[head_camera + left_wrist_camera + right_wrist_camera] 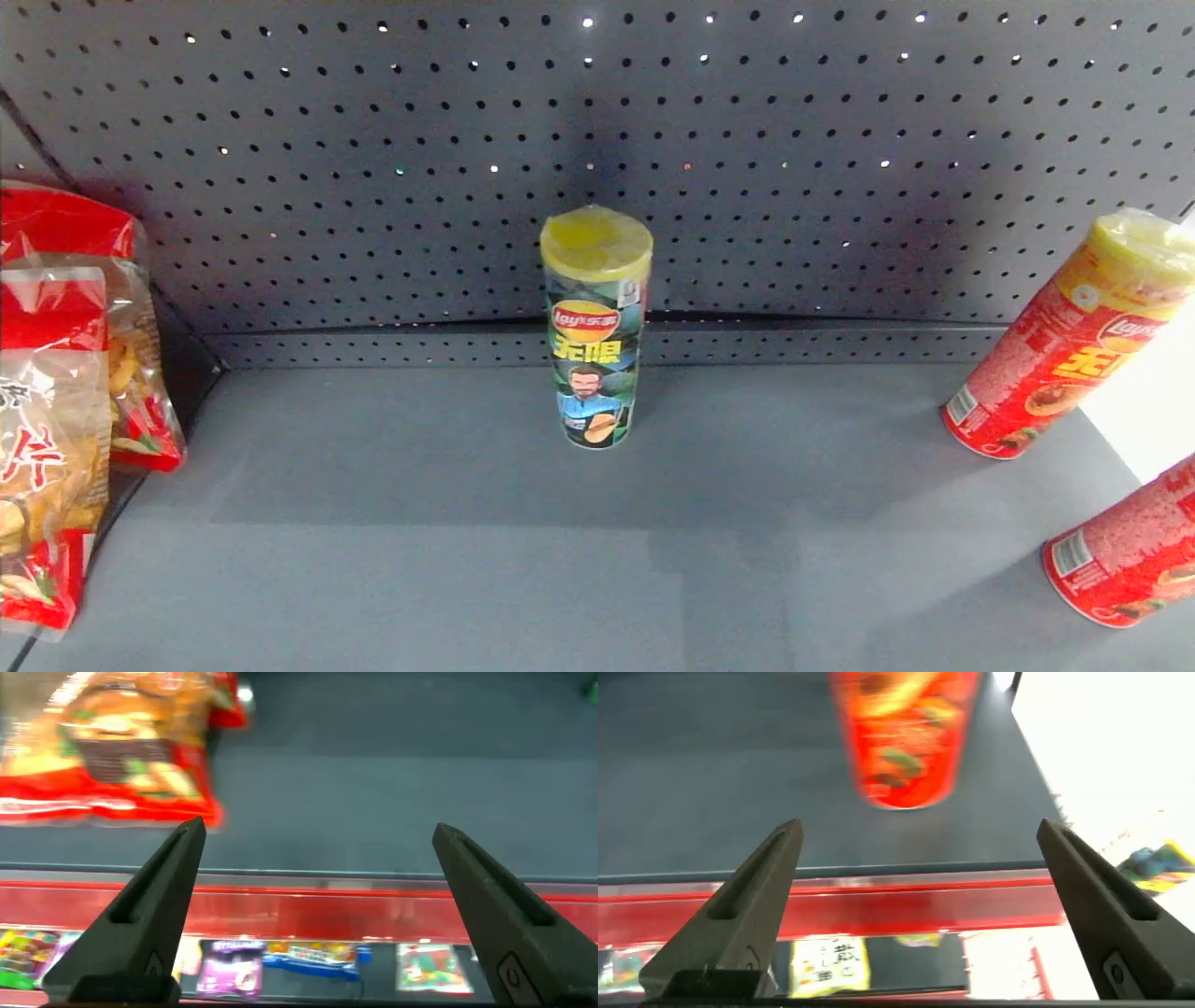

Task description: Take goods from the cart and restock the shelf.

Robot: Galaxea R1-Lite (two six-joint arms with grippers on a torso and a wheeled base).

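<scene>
Leftmost, two snack bags point(65, 373) in red and clear film stand overlapped, one behind another, at the end of the grey shelf point(420, 541). Centrally, one green chip can point(595, 345) stands upright on the shelf, close before the perforated back panel point(373, 140) and well apart from all other goods. It is a tall cylinder with a yellow lid under clear film, a dark green-and-blue wrap, a red oval emblem, yellow characters and a cartoon figure. Rightward stand two more cans. The rear red can point(1064, 345) shows a yellow lid, and the near red can point(1120, 551) is cut by the frame edge. Left gripper point(318, 831): jaws wide apart and empty, before the shelf's red edge strip point(299, 905), facing a snack bag. Right gripper point(917, 826): jaws likewise wide and empty, facing one of the red cans.
</scene>
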